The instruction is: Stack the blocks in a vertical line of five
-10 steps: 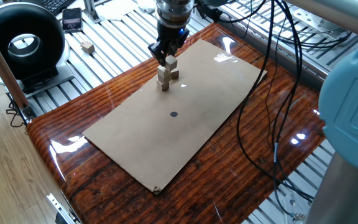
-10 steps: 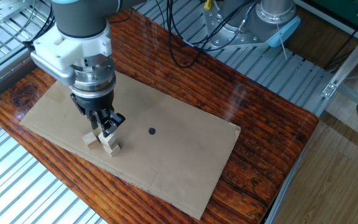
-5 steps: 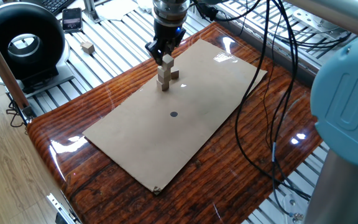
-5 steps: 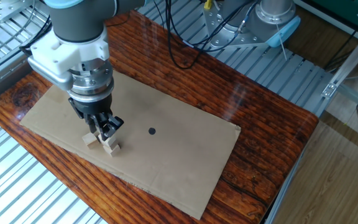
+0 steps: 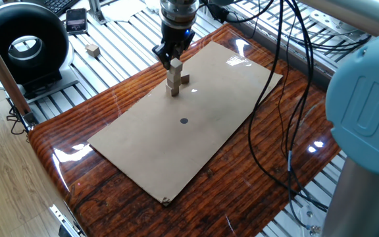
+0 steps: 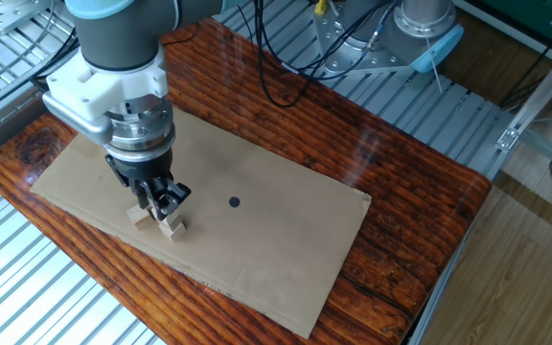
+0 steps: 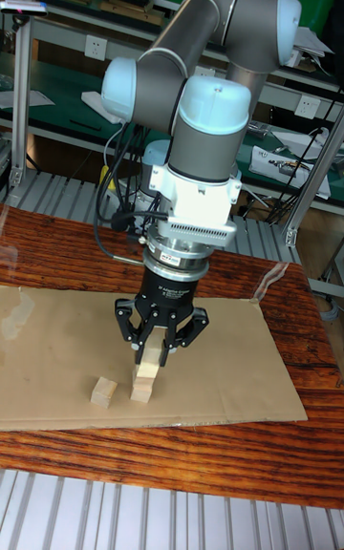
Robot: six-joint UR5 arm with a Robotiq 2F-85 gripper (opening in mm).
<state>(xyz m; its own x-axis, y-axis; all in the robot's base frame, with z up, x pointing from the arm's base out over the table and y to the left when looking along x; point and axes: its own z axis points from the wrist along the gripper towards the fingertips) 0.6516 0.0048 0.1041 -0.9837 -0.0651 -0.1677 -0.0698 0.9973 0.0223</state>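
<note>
I'm working over the counter (image 5: 97, 191), a glossy wood-grain top carrying a cardboard sheet (image 5: 196, 131), and I take the black dot (image 5: 183, 121) drawn on that sheet as my landmark. The gripper (image 7: 160, 337) hangs beyond the dot toward the sheet's far edge in one fixed view, directly above the stack (image 5: 174, 80).

As I judge it, the step in hand is seating the third block (image 7: 153, 349) on the two below. To do it well I want the block's faces square with the one beneath, its weight fully resting before I let go, and the fingers (image 7: 128, 327) parted evenly so neither drags the column sideways; then I would lift straight up.

In the tall fixed view the fingers look pinched on that top block, one on each side, with its lower half between the tips. It appears to touch the block under it, though I cannot be sure.

A loose block (image 7: 103, 392) lies just beside the stack's foot, on the side away from the dot. Another block (image 5: 93, 50) lies well off the sheet, on the slatted metal bench (image 5: 120, 46).
</note>
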